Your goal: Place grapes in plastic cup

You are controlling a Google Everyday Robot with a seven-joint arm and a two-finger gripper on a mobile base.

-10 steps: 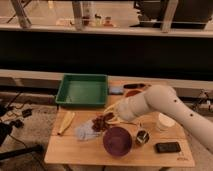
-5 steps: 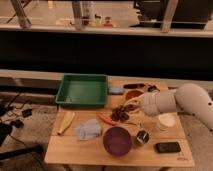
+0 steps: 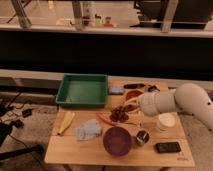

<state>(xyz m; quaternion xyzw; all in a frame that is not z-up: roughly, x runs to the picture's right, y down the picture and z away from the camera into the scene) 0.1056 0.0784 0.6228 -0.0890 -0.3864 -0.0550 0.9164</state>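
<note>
A small bunch of dark reddish-purple grapes (image 3: 119, 115) hangs just above the middle of the wooden table (image 3: 75, 152). My gripper (image 3: 126, 110) is at the end of the white arm (image 3: 170, 102), which reaches in from the right, and it is shut on the bunch. The plastic cup (image 3: 166, 121), pale and upright, stands to the right of the grapes, below the forearm. The arm hides part of the cup's far rim.
A green tray (image 3: 82, 90) sits at the back left. A purple bowl (image 3: 117, 141) is in front of the grapes, with a small can (image 3: 142, 137) and a black phone (image 3: 167, 147) to its right. A blue cloth (image 3: 88, 130), a banana (image 3: 66, 122) and an orange chili (image 3: 106, 119) lie left.
The arm has drawn back to the right, carrying the grapes from left of the purple bowl toward the table's middle. The cup, visible before, still shows.
</note>
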